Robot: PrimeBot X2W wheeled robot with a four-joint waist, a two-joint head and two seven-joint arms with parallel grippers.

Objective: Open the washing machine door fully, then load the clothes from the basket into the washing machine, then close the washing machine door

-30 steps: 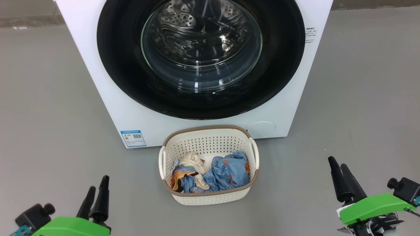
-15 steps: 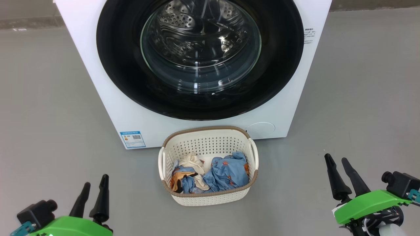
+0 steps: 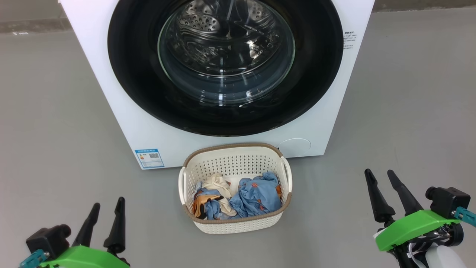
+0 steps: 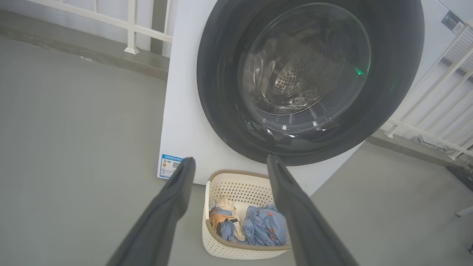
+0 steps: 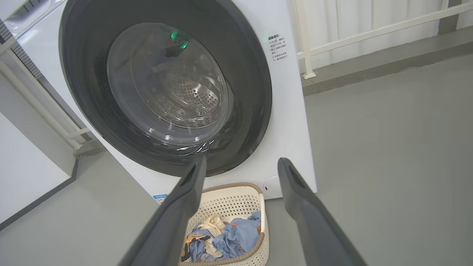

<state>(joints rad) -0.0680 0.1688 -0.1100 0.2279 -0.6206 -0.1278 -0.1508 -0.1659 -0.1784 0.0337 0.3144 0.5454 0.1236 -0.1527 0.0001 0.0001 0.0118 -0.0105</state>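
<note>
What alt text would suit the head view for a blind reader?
A white washing machine with its round black-rimmed door shut stands on a grey floor, with a cream basket of clothes before it. The left end effector and right end effector, both open and empty, show at the lower corners.

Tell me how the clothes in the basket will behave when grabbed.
The clothes lie crumpled and folded, so they are probably floppy and will likely drape and trail when lifted. The pieces overlap, so one pinch may drag several up. They look thin, so likely light.
</note>
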